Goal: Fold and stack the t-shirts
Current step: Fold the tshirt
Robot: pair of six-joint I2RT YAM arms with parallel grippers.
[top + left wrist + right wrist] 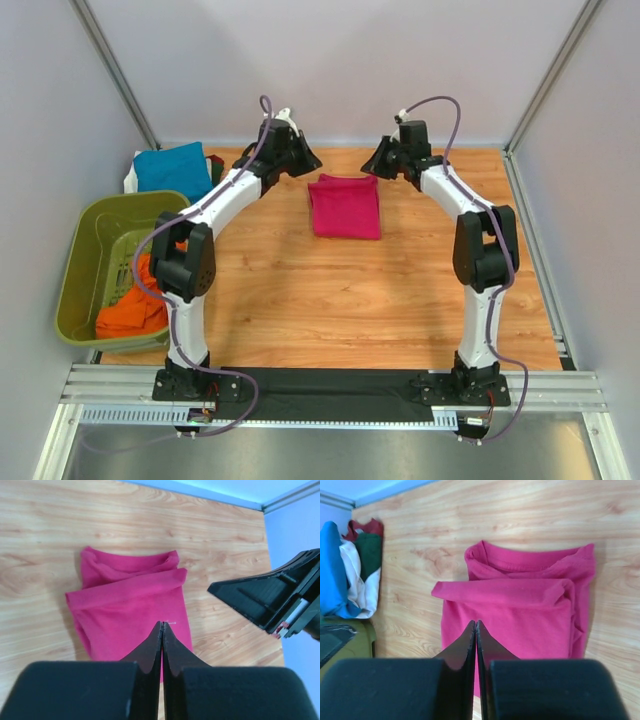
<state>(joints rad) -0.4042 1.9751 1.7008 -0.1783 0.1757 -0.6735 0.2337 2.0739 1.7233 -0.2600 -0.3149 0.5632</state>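
Wood tabletop (300,300) sitting inside pale booth walls, arm bases bolted at 6 o'clock.

Starting near: olive basket (80,260) sitting at 9 o'clock off the left side, holding orange t-shirts (130,310) bunched up, not folded.

Moving out: magenta t-shirt (345,207) lying flat past table centre toward 12 o'clock, folded into a rough rectangle, collar end far, one folded band crossing it, edges slightly rumpled.

Hanging over its far end: left gripper (162,625) at the shirt's 10 o'clock corner, right gripper (476,624) at its 2 o'clock corner. Both pinching fully shut, fingers pressing tip to tip, gripping nothing, no cloth between them.

Reaching far corner at 11 o'clock: teal t-shirt (172,168) topping a pile just beyond the basket, white t-shirt (357,587) showing under it, dark green cloth (369,550) and red cloth (367,527) lying beside; not telling whether those two are shirts.

Judging step: folding of magenta looking finished, stacking not yet done. Next move likely calling for opening both jaws, dropping onto opposite edges, pinching all layers together to keep the fold from sliding apart, then carrying toward the 11 o'clock pile. Orange ones waiting after that.
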